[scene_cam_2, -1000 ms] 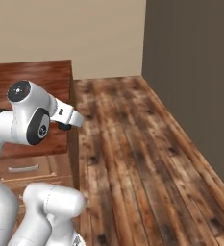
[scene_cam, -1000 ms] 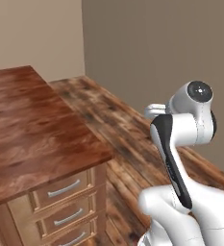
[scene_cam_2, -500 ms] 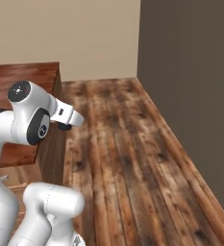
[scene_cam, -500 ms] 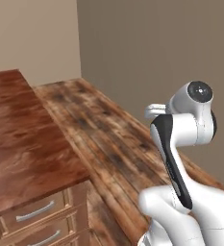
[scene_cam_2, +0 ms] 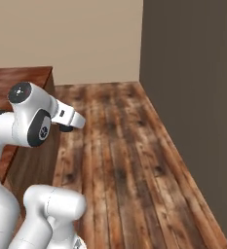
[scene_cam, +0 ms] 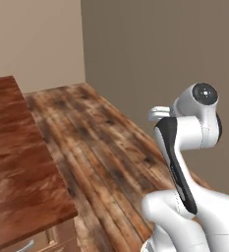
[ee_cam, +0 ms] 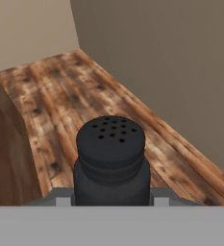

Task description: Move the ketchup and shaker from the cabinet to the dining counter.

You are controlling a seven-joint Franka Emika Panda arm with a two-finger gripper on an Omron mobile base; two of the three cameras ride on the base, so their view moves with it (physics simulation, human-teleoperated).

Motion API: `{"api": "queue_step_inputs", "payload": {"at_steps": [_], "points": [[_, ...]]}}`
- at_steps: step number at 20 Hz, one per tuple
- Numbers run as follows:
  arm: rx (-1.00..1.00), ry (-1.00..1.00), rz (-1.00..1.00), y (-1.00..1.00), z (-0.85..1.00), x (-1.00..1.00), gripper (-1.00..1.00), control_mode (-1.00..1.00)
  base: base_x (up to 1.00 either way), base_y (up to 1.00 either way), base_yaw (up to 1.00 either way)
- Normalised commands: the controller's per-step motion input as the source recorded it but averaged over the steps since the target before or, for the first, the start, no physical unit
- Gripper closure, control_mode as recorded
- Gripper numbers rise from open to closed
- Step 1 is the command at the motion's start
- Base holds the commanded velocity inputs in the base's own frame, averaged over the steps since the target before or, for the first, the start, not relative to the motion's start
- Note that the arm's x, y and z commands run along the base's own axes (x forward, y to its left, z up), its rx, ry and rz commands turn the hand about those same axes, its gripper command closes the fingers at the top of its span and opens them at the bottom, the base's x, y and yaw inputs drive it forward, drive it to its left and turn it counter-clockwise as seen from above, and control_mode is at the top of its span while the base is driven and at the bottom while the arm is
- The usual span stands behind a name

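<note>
A black shaker (ee_cam: 111, 161) with a rounded, hole-dotted top sits upright at the bottom of the hand view, pinched by the claw (ee_cam: 111, 198), whose grey parts show just to each side of its body. Beyond the shaker lies a wooden plank floor (ee_cam: 84, 101), running away to a corner where a beige wall (ee_cam: 27, 29) meets a darker grey-brown wall (ee_cam: 171, 67). A brown wooden side panel (ee_cam: 5, 153) rises along the left edge of this view. From the left base camera, the white robot arm (scene_cam: 187, 142) stands at the lower right, and the table (scene_cam: 17, 172) with its glossy reddish-brown top fills the left side; its near corner juts out over the floor, with a lighter wooden side and a sliver of silver handle (scene_cam: 25, 244) beneath. A broad strip of open floor runs between the table's long edge and the dark wall on the right. From the right base camera, the arm bends at the left, in front of the table's end, and the bare floor stretches ahead to the far beige wall, bounded on the right by the dark wall.
</note>
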Motion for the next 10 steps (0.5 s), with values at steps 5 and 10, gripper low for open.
{"api": "queue_step_inputs", "payload": {"at_steps": [5,10], "points": [[0.00,0.00,0.00,0.00,0.00,0.00,1.00,1.00,0.76,-0.31,0.11],[0.00,0.00,0.00,0.00,0.00,0.00,1.00,1.00,0.82,-0.28,0.09]]}}
